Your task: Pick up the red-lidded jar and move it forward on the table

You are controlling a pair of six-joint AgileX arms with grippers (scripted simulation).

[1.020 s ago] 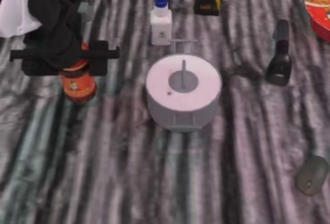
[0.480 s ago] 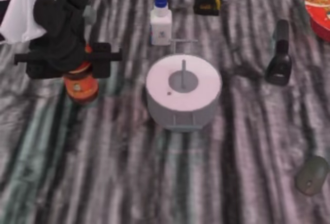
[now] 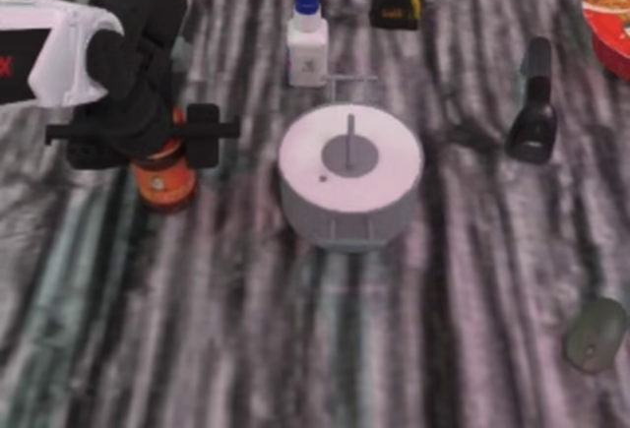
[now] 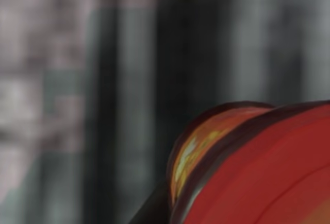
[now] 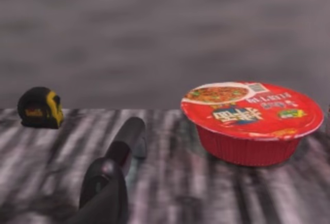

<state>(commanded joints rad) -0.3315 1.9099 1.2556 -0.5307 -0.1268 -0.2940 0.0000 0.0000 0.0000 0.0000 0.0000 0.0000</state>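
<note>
The red-lidded jar (image 3: 165, 180) stands at the table's (image 3: 295, 339) left side, its orange-red label showing below my left gripper (image 3: 157, 145). The gripper sits right over the jar's top, shut on it, and hides the lid from above. In the left wrist view the red lid (image 4: 268, 172) fills the near corner, with the label's edge (image 4: 191, 157) beside it and streaked cloth behind. My right gripper is out of sight in every view.
A white round drum with a grey post (image 3: 350, 172) stands right of the jar. Behind it are a blue-capped glue bottle (image 3: 307, 39) and a tape measure (image 3: 396, 3). A black scanner (image 3: 532, 103), a red noodle bowl (image 3: 610, 15) and a grey mouse (image 3: 596, 335) lie at the right.
My left gripper and the jar have shifted together to the right and slightly toward the near edge of the top view. Nothing else has moved.
</note>
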